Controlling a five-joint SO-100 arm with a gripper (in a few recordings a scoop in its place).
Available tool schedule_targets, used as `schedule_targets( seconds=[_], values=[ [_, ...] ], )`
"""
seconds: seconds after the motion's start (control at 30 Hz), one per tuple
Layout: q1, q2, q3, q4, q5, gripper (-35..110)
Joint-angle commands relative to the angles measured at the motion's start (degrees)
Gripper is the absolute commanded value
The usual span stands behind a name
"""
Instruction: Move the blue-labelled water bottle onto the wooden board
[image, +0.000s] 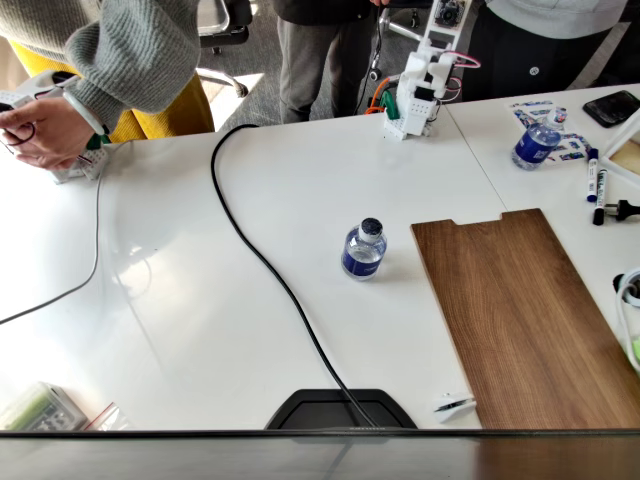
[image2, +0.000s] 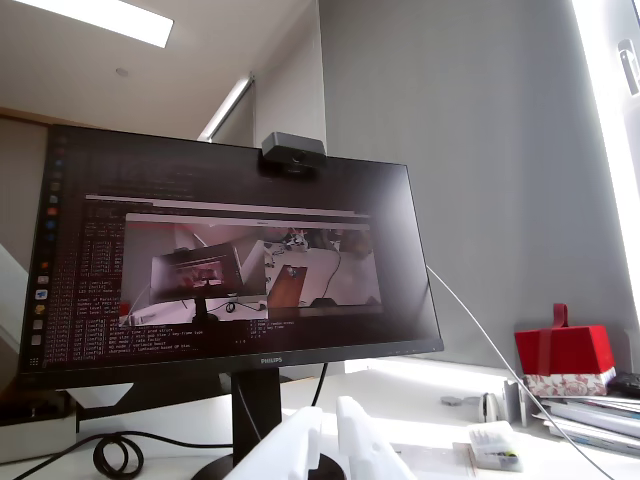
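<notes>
Blue-labelled water bottle (image: 364, 250) upright on the white table (image: 180, 300), just left of the wooden board (image: 520, 320) in the fixed view, a narrow strip of bare tabletop between the two. Cap on, label wrapped round the lower body. Board lying flat, long side running toward the lower right of the frame, notched short edge facing the far side of the table.

Left of the bottle, a black cable (image: 270, 270) curving down the table toward a dark base (image: 340, 408) at the near edge. Far beyond the board's notched end, a white robot arm (image: 425, 85) folded upright at the back of the table, well apart from the bottle. To the right of the arm, a second blue-labelled bottle (image: 537, 144) with markers (image: 595, 180) beside it. A person's hand (image: 45, 130) and grey sleeve at the upper left corner.

In the wrist view, gripper (image2: 330, 440) raised and facing a monitor (image2: 230, 260), white fingers (image2: 360, 440) close together with a thin gap, gripping nothing. A red box (image2: 565, 350) off to the right of the monitor.
</notes>
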Motion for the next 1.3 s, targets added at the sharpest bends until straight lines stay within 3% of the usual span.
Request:
schedule_targets(
  seconds=[0.0,0.67,0.83,0.97,1.13,1.27],
  values=[
    [1.05,0.62,0.88,-0.18,-0.35,0],
    [1.05,0.62,0.88,-0.35,-0.35,0],
    [0.97,0.62,-1.58,-0.44,3.43,20],
    [0.7,0.62,-3.87,2.37,3.43,21],
    [0.7,-0.26,-12.13,13.36,4.57,23],
    [0.62,-8.7,-19.78,13.8,5.45,25]
  ],
)
